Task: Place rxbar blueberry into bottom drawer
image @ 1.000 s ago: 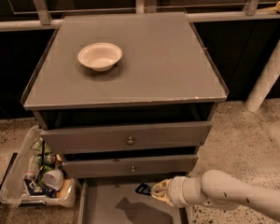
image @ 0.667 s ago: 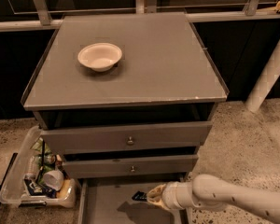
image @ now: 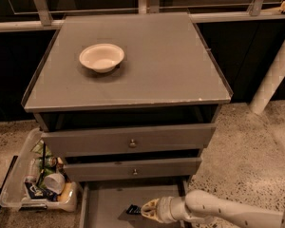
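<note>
The gripper [image: 145, 209] sits low at the front of the grey cabinet. It reaches in from the right on a pale, rounded arm [image: 228, 212] that comes in from the lower right corner. Its yellowish fingers [image: 152, 210] are drawn together to a narrow tip and pinch one end of the rxbar blueberry [image: 132, 209]. The rest of the dark wrapper, with a trace of white lettering, sticks out to the left of the fingertips.

Bar and gripper are over the bottom drawer [image: 104, 203], which is pulled out as a shallow grey tray with low side walls. A dark shadow lies on the tray floor just under the bar. Whether the wrapper touches the floor or hangs just above it cannot be made out.

Above, the middle drawer [image: 133, 167] and the top drawer [image: 128, 139], each with a small knob, stand slightly proud of the cabinet front. A white bowl [image: 101, 57] rests upright on the bench [image: 171, 56], towards its left rear, well apart from the gripper.

On the speckled floor [image: 242, 151] to the left of the cabinet is a clear plastic bin [image: 10, 190] of mixed clutter. A white post [image: 275, 70] leans at the right edge.
</note>
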Controlling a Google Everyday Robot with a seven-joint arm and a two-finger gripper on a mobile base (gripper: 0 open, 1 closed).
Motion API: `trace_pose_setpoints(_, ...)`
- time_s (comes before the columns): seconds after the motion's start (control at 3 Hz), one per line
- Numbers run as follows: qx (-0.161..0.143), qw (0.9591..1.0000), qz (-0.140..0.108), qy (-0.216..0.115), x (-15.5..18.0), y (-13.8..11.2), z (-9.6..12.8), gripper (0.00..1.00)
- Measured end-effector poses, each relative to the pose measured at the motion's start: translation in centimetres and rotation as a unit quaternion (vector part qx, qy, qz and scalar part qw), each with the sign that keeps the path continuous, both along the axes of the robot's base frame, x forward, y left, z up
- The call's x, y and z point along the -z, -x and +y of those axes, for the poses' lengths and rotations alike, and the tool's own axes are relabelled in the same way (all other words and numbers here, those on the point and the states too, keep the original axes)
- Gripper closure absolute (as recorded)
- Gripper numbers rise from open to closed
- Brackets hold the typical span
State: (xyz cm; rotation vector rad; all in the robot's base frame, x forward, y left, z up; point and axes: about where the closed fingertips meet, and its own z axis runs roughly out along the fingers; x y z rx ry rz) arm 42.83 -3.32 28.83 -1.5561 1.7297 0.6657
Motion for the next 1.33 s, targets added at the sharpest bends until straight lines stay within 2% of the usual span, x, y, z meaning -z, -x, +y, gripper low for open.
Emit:
trace_pose_setpoints(0.33,-0.014,0.9998,-0.005,-0.009,3.6,-0.9,1.3,1.00)
trace_pose_setpoints(0.67,-0.017,0.9996,-0.017,0.012,6.2,-3.1,1.1,1.00)
trace_pose_setpoints(1.0,0.011,0.9985,-0.023,0.049,8.8,-4.3,-1.0,1.00)
trace_pose_setpoints(1.33,0.037,0.9972,-0.018,0.062,11.2,-4.0,-2.1,1.00)
